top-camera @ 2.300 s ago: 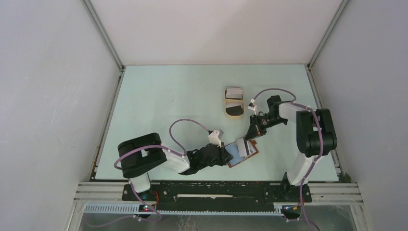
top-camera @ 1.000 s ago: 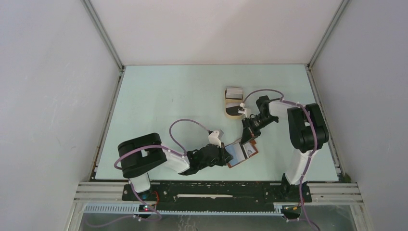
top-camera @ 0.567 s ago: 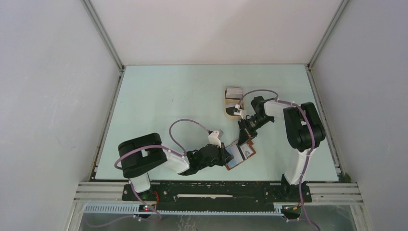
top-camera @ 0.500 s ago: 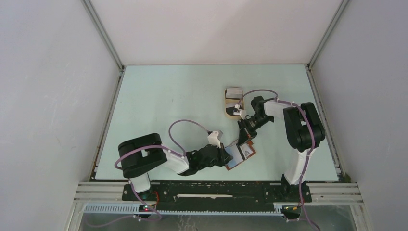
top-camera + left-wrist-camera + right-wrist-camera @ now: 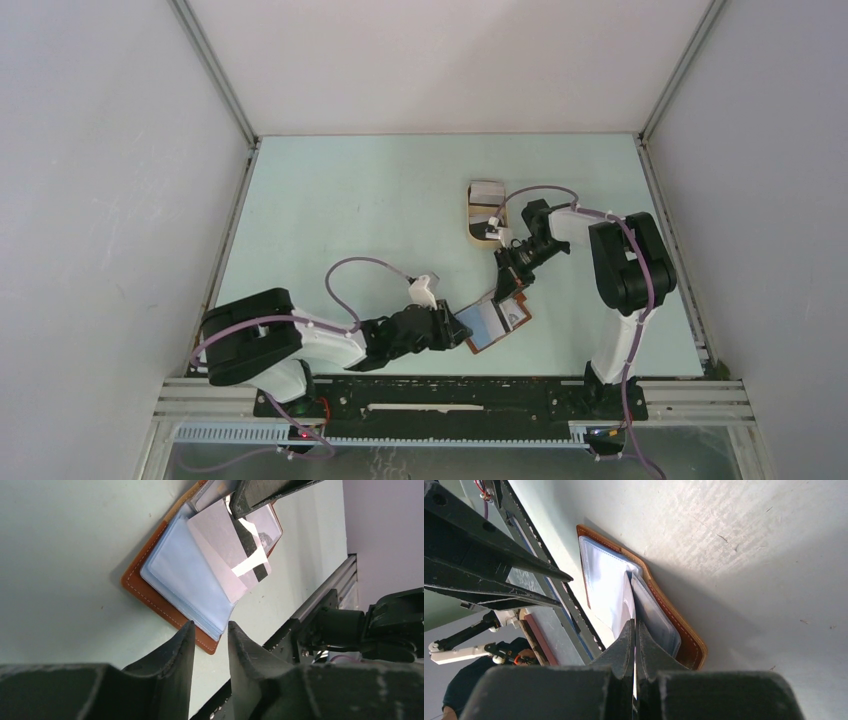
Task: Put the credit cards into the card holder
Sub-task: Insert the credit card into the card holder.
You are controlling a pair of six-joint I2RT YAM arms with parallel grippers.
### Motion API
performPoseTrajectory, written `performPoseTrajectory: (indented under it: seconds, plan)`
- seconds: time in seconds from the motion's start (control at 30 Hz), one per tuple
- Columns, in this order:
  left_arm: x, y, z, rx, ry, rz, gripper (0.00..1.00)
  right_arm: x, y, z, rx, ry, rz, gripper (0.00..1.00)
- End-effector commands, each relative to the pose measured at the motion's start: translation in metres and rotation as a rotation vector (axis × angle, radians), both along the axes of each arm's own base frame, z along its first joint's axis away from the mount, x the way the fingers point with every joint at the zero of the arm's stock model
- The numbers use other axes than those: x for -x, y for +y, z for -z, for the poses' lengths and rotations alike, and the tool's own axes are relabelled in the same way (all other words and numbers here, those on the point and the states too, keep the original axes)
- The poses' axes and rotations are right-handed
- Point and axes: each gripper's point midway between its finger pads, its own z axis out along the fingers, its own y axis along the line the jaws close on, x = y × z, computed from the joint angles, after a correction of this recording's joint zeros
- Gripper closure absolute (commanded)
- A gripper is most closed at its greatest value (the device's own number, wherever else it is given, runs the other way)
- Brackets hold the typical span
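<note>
The card holder (image 5: 149, 599) lies open on the table, clear sleeves facing up. The right gripper (image 5: 634, 625) is clamped tight on a grey card (image 5: 220, 555) whose edge sits among the holder's sleeves. The left gripper (image 5: 210, 628), fingers slightly parted and empty, sits just left of the holder, and more credit cards (image 5: 487, 192) lie in a tan tray (image 5: 470, 216) beyond it.

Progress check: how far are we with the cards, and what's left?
Done: the card holder lies open, sleeves exposed; whether any sleeve is already filled, I cannot tell. In hand: the right gripper is shut on a grey striped card, its edge at the sleeves. The left gripper is open beside the holder, empty. Left: seat this card, then the cards in the tan tray.
</note>
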Motion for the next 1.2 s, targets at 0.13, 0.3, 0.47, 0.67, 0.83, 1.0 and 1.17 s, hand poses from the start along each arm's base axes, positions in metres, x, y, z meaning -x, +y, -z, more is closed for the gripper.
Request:
performPoseTrajectory:
  seconds: [0.13, 0.3, 0.47, 0.67, 0.83, 1.0, 1.17]
  plan:
    - [0.010, 0.001, 0.022, 0.030, 0.205, -0.090, 0.58, -0.007, 0.003, 0.003, 0.018, -0.054, -0.039, 1.00]
    - [0.010, 0.002, 0.039, -0.051, 0.247, -0.110, 0.57, -0.004, 0.006, 0.006, 0.024, -0.053, -0.057, 1.00]
    - [0.007, 0.005, 0.050, -0.108, 0.252, -0.126, 0.62, -0.002, 0.008, 0.005, 0.019, -0.051, -0.068, 1.00]
    - [0.005, 0.004, 0.053, -0.127, 0.244, -0.121, 0.65, 0.000, 0.009, 0.006, 0.015, -0.042, -0.072, 1.00]
    - [0.002, 0.001, 0.050, -0.128, 0.226, -0.111, 0.65, 0.004, 0.012, 0.007, 0.016, -0.027, -0.089, 0.97]
    - [0.001, 0.000, 0.048, -0.126, 0.209, -0.103, 0.65, 0.008, 0.015, 0.008, 0.014, -0.016, -0.106, 0.93]
    - [-0.001, 0.003, 0.044, -0.121, 0.190, -0.103, 0.65, 0.007, 0.018, 0.003, 0.007, -0.025, -0.112, 0.82]
